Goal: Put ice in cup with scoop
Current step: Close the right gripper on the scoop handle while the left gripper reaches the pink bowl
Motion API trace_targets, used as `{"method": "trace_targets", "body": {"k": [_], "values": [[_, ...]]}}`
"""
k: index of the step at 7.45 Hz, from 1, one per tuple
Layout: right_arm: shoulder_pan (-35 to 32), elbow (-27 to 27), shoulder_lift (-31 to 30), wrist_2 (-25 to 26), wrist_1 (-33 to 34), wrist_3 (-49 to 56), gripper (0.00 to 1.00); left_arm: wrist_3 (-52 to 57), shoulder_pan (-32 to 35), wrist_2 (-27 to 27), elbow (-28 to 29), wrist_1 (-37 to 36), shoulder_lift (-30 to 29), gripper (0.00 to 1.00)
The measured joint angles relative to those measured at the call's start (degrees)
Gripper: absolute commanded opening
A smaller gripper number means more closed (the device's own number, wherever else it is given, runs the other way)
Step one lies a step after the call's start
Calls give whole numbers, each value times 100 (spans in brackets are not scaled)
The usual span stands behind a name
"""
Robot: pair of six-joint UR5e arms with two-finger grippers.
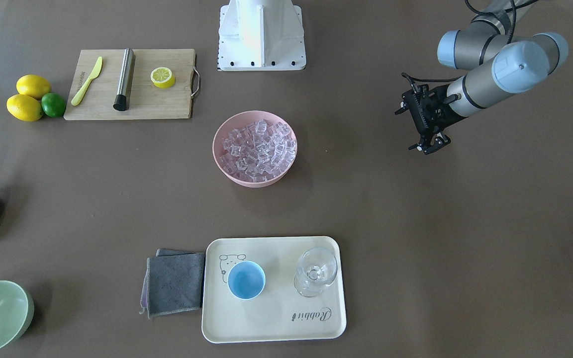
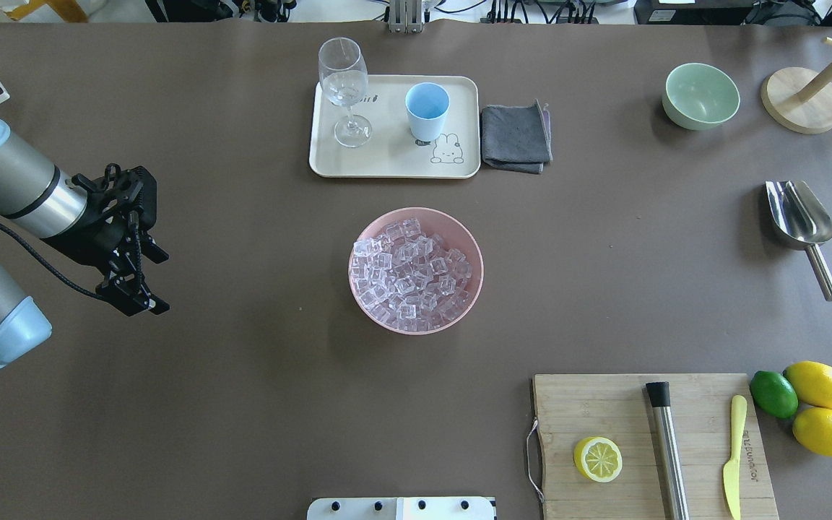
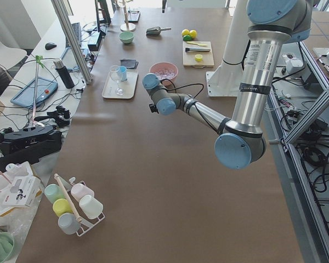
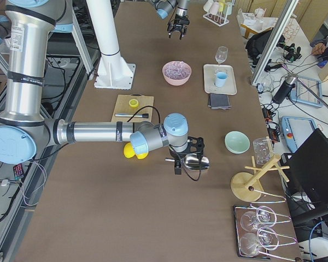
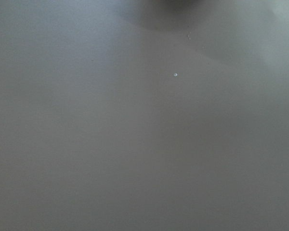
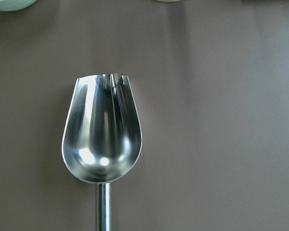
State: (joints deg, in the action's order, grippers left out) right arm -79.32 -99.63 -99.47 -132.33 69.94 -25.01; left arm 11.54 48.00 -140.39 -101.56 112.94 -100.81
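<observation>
So the shiny steel scoop with the rounded bowl and straight handle (image 2: 799, 213) is lying flat on the brown table (image 2: 243, 397), way over on the robot's right, with its handle pointing back toward the robot. Its bowl is sitting empty in the right wrist view. The right gripper (image 4: 181, 161) is hovering just over the scoop. It's showing up in the side camera, and its fingers are wide apart. The left gripper (image 2: 150, 282) is hanging above bare table on the far left with its two black fingers spread and nothing between them, and its wrist cam is showing nothing but tabletop. The pile of small clear ice cubes (image 2: 412, 271) is sitting in a round pink bowl (image 2: 362, 296) in the middle of the table, well apart from the scoop. The little light-blue cup with the blue inside (image 2: 427, 108) is standing upright and empty on a cream rectangular tray (image 2: 322, 162) at the far side. A clear stemmed glass (image 2: 344, 87) is standing on the tray near it, and a folded grey cloth (image 2: 516, 137) is lying just beside the tray. A pale green bowl (image 2: 701, 94) is sitting near the scoop's open end.
</observation>
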Motion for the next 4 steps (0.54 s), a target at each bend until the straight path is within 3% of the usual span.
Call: {"method": "trace_targets", "body": {"k": [1, 4], "values": [[246, 214, -69, 69, -718, -525, 100, 2, -29, -3, 18, 35, -10, 99], [897, 359, -94, 369, -1390, -1636, 99, 6, -55, -5, 9, 55, -32, 99]]}}
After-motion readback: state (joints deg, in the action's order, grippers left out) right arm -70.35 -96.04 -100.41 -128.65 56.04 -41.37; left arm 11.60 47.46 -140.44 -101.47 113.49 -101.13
